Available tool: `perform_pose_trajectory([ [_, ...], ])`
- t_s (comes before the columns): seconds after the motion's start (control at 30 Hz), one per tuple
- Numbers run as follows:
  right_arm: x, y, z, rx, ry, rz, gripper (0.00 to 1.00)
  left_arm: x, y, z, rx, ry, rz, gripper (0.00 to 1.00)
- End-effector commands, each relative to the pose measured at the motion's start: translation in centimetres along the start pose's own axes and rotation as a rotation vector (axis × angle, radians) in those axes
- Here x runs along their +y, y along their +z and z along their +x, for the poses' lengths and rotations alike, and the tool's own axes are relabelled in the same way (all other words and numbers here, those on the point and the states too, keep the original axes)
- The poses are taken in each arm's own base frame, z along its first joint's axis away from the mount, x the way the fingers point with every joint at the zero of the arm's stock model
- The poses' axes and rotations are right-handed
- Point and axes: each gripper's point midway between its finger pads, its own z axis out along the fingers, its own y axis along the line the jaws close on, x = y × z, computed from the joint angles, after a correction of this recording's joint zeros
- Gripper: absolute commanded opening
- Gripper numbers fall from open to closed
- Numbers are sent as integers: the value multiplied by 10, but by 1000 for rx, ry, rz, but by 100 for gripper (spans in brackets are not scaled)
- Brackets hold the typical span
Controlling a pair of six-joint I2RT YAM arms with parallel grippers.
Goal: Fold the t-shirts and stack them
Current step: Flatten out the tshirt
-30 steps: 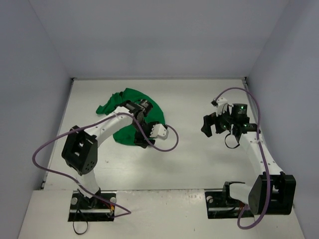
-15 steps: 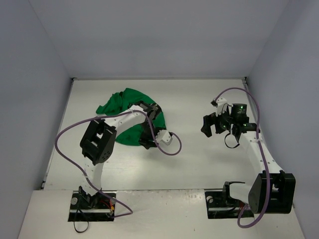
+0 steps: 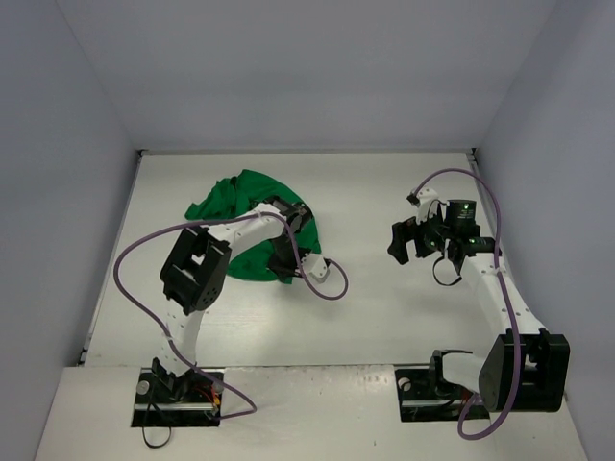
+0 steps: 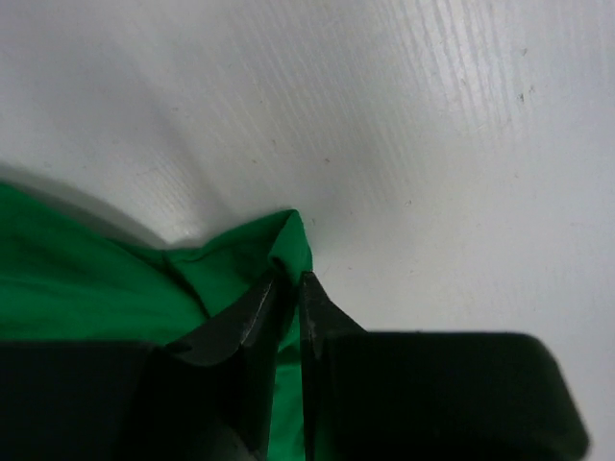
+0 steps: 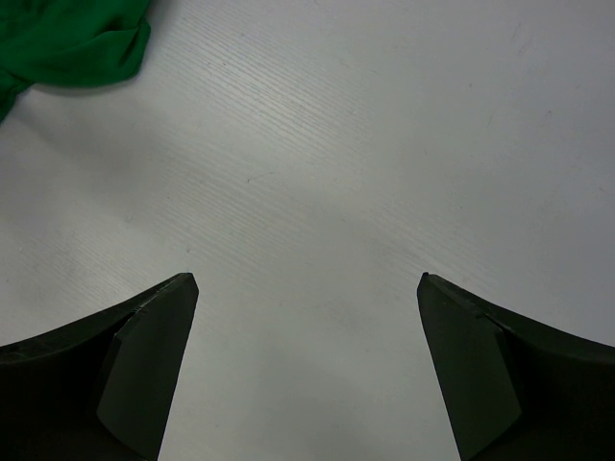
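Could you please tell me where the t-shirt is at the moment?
In the top view the t-shirt lies crumpled on the left part of the table, under the left arm, with its near edge pinched in the left end effector.

The t-shirt [image 3: 252, 187] is showing a plain bright green with no print, darkening in its folds. The tabletop [image 3: 365, 192] is reading white, carrying a faint fine-lined grain in the wrist views. The left end effector [image 4: 288, 288] and right end effector [image 5: 306, 279] are both appearing black. The left arm [image 3: 231, 230] and right arm [image 3: 504, 298] are showing white links with black joints, each trailing a purple cable [image 3: 117, 274]. The walls [image 3: 307, 77] are looking pale lavender-grey.
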Motion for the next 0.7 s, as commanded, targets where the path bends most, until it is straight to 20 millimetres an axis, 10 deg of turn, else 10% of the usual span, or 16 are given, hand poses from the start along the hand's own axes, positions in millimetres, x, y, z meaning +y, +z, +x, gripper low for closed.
perform_pose_trajectory([
  [0.0,1,-6,-17,-54,-35,4,97,4,-49,-6,22,-20,-114,2],
  [0.17,5,-6,-17,-59,-33,-13,97,-10,-84,-54,-104,-34,-196,0],
  [0.27,5,-3,-18,-56,-24,-25,96,-30,-61,-87,-52,26,-142,0],
  [0.43,3,-5,-19,-57,-24,-9,96,-29,-12,-87,200,-81,-121,73],
  [0.67,3,-4,-17,-54,-29,-9,97,-18,-60,-88,1,-257,-198,74],
])
